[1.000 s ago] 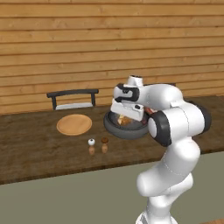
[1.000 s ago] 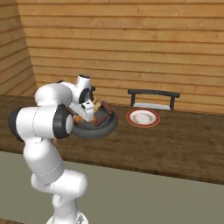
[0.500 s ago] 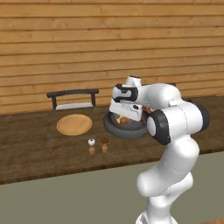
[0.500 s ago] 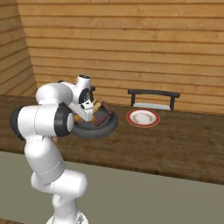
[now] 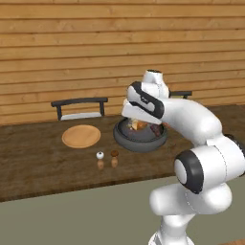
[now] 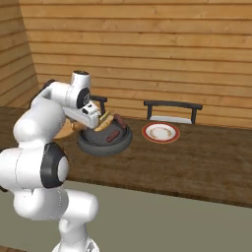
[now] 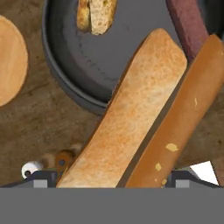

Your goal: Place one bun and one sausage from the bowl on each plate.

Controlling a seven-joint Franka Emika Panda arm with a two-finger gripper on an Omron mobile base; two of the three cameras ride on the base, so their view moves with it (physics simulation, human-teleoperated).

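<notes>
My gripper [image 7: 111, 177] hangs over the dark grey bowl [image 7: 65, 87], shut on a tan bun [image 7: 131, 118] that runs lengthwise between the fingertips [image 7: 41, 177] and sits close to the camera, above the bowl's rim. From the right base view that bun [image 6: 103, 120] tilts up beside the hand over the bowl [image 6: 106, 145]. A second bun [image 7: 96, 15] and a dark sausage [image 7: 188, 22] lie inside the bowl. Two sausages [image 6: 113, 135] [image 6: 119, 119] show from the right. The wooden plate [image 5: 81, 136] lies left of the bowl [image 5: 139, 141], and the red-rimmed plate [image 6: 160, 132] to its right.
Small salt and pepper shakers [image 5: 100, 158] [image 5: 115, 157] stand on the wooden counter in front of the bowl. Black chair backs [image 5: 79, 103] [image 6: 172, 106] stand against the plank wall behind each plate. The counter's front edge runs just beyond the shakers.
The jaws have narrowed slightly around the bun. The hand has risen from the bowl, lifting the bun.
</notes>
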